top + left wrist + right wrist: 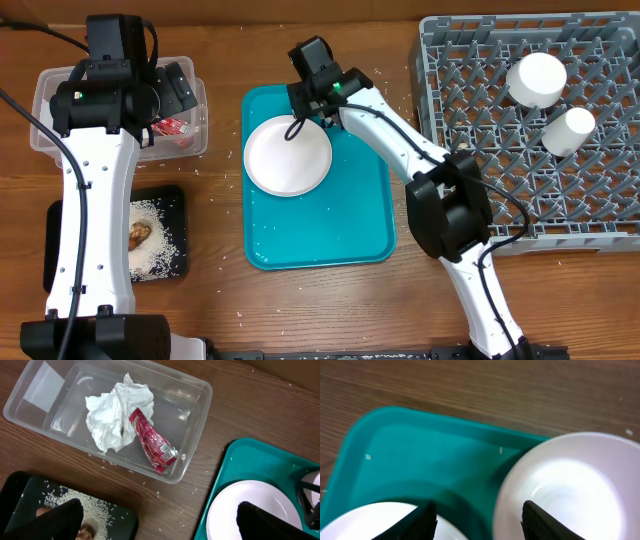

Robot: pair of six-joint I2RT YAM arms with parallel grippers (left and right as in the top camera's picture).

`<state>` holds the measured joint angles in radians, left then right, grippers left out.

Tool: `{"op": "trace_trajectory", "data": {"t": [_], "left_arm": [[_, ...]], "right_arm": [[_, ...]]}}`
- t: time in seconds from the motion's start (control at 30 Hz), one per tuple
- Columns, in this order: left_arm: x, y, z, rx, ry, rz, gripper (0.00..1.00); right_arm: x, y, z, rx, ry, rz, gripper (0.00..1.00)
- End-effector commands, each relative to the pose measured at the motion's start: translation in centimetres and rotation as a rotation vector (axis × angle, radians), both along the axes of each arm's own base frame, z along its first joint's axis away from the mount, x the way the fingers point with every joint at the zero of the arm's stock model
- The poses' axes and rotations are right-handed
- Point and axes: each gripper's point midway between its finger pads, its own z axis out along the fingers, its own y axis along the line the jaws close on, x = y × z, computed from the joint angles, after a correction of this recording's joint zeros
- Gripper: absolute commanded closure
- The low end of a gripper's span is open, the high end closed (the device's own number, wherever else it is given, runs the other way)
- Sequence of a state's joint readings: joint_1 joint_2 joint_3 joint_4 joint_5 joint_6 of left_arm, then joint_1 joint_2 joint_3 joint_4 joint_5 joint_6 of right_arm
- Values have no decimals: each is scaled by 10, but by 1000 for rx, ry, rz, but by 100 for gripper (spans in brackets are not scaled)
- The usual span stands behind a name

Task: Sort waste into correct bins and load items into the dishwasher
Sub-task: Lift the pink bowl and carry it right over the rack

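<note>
Left gripper (162,517) hung spread wide over the clear tub (195,435), which held the napkin (112,417) and red wrapper (152,445). The plate (288,155) lay toward 12 o'clock on the teal tray (330,225), with bare floor toward 6. Right gripper (482,520), fingers apart, straddled the pale bowl (570,485) rim at the plate's 1 o'clock edge.

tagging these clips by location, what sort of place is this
Probably a robotics lab bench staged as a dish-clearing station, not a real kitchen: robot arms reach over a wooden table holding a grey dish rack, a teal tray with a white plate, and a clear waste tub.
</note>
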<state>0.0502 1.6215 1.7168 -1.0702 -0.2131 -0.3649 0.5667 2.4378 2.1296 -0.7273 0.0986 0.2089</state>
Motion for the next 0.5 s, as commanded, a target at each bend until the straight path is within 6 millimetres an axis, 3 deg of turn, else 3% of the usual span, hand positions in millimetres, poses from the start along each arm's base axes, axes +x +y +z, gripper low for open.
{"op": "trace_trajectory", "data": {"t": [0.0,0.03,0.13,0.3,0.47], "left_arm": [[1,-1,7,-7,-21,5,0],[1,-1,7,-7,-21,5,0],[1,-1,7,-7,-21,5,0],[1,-1,7,-7,-21,6,0],[1,-1,7,-7,-21,5,0]], "right_arm": [[-1,-3,-17,-23,21,-11,44],[-1,-3,-17,-23,20,-11,45],[0,-3,-17,-22,19,-11,61],[-1,-3,-17,-24,22,-10,72],[3,-1,9,4,-2,-26,96]]}}
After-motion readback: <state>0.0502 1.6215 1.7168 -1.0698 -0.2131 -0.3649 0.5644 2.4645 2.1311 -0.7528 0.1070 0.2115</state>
